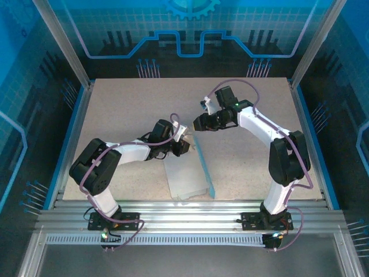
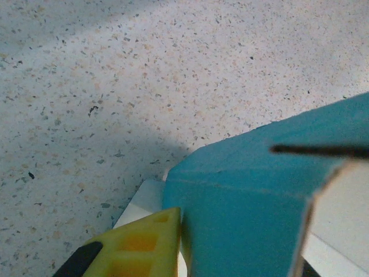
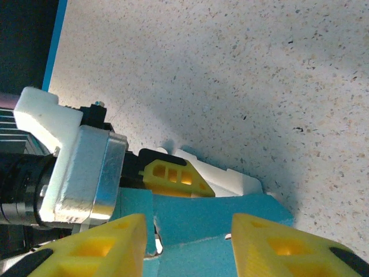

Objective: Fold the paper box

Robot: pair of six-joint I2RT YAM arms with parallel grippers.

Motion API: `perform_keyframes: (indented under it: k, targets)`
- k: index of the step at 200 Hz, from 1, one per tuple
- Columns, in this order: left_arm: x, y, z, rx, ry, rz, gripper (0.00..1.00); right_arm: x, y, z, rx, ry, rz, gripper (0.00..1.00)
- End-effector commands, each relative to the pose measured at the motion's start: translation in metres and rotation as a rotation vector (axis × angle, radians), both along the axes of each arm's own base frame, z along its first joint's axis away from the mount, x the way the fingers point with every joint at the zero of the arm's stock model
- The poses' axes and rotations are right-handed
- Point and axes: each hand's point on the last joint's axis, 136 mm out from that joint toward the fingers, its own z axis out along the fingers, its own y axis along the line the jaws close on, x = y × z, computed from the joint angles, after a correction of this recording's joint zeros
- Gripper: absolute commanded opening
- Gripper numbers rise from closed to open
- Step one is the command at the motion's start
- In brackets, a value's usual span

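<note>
- The left claw [image 1: 180,145] is all but closed and pinches a raised blue flap of the paper box [image 1: 185,176]. Its yellow finger [image 2: 144,245] lies flat against the blue card.
- The right claw [image 3: 187,224] stands partly open. Its 2 yellow fingers sit either side of what looks like the same flap and clamp nothing visible.
- Just beyond the right claw, the left claw's finger sits against the flap's far side.
- Below both claws the rest of the sheet lies flat on the table [image 1: 115,104], pale face up, with 1 blue wall standing along its right edge.
- The card looks light, thin and springy. It should crease along its scored lines but would buckle if squeezed mid-panel.
- The best hold is probably a flap's edge, close to a fold line.
</note>
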Motion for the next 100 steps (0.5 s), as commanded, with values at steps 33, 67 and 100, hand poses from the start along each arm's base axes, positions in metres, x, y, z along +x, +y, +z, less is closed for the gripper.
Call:
perform_keyframes:
  k: [33,67,100]
  targets:
    - [0.002,-0.007,0.006,0.003,-0.02,-0.027,0.15,0.006,-0.003,-0.004,0.0,0.023,-0.029,0.44]
    - [0.002,-0.009,0.018,-0.018,-0.031,-0.027,0.15,0.01,0.006,-0.002,0.076,0.015,-0.027,0.44]
    - [0.001,-0.013,0.029,-0.041,-0.034,-0.046,0.15,0.005,0.008,0.011,0.114,-0.045,0.002,0.42]
